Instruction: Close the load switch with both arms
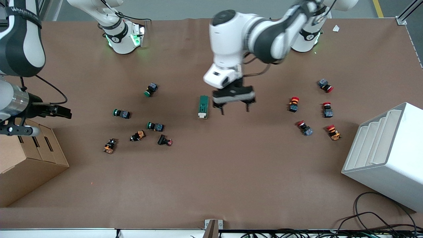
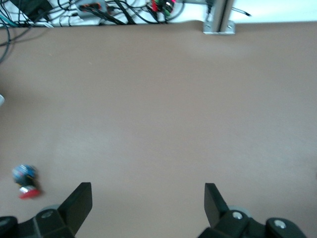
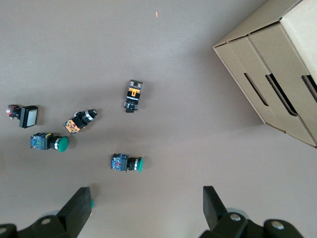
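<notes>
The dark-green switch [image 1: 203, 106], cream end at 6 o'clock, lay beside the left gripper [image 1: 234, 106], fingers released.

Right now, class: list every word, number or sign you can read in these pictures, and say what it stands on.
"WANDERER": partly readable white lettering on the black band of the right arm, cut off at the end.
Round logo marks on both arm bases: too small to read.
Push buttons: no readable labels.

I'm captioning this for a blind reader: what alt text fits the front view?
The left arm's open claw hangs over the brown table just beside the load switch, not touching it. The right arm's claw waits above a cardboard box; push buttons lie scattered toward both ends.
</notes>
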Available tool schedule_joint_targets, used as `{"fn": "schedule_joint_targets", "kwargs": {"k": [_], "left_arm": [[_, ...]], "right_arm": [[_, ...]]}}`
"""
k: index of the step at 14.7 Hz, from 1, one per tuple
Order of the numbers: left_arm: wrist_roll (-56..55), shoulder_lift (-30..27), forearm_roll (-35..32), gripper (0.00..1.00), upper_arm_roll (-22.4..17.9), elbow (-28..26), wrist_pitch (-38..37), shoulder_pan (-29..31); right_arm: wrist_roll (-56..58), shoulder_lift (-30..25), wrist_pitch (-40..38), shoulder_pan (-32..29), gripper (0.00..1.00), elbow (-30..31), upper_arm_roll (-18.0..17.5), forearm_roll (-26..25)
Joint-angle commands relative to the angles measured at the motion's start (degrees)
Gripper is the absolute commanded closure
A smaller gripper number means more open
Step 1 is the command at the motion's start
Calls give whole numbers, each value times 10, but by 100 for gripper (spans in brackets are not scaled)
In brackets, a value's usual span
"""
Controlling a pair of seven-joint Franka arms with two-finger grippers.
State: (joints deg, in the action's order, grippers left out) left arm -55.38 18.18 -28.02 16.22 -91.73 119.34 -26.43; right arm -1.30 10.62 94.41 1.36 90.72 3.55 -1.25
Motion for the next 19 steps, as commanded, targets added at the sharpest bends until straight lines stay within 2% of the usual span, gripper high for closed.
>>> {"fn": "schedule_joint_targets", "kwargs": {"k": [1, 3, 7, 9, 12, 16, 19], "left_arm": [[152, -39, 92, 0, 7, 14, -20, 95], [260, -58, 156, 0, 7, 18, -38, 166], [417, -112, 224, 0, -1, 16, -119, 248], [467, -144, 234, 0, -35, 15, -186, 251], [521, -187, 241, 0, -47, 4, -246, 270], [532, -241, 268, 0, -63, -26, -323, 284], [533, -257, 268, 0, -73, -31, -329, 283]], "right_arm": [[1, -7, -20, -9, 0, -14, -10, -14], [1, -6, -28, -8, 0, -21, -10, -20], [1, -4, -52, -11, 0, -55, -9, -22], [0, -2, -72, -14, 0, -71, -9, -22], [-1, -2, -105, -14, 0, -99, -9, -21], [-7, 3, -106, -7, 0, -107, -10, -17], [-6, 2, -113, -12, 0, -102, -10, -5]]}}
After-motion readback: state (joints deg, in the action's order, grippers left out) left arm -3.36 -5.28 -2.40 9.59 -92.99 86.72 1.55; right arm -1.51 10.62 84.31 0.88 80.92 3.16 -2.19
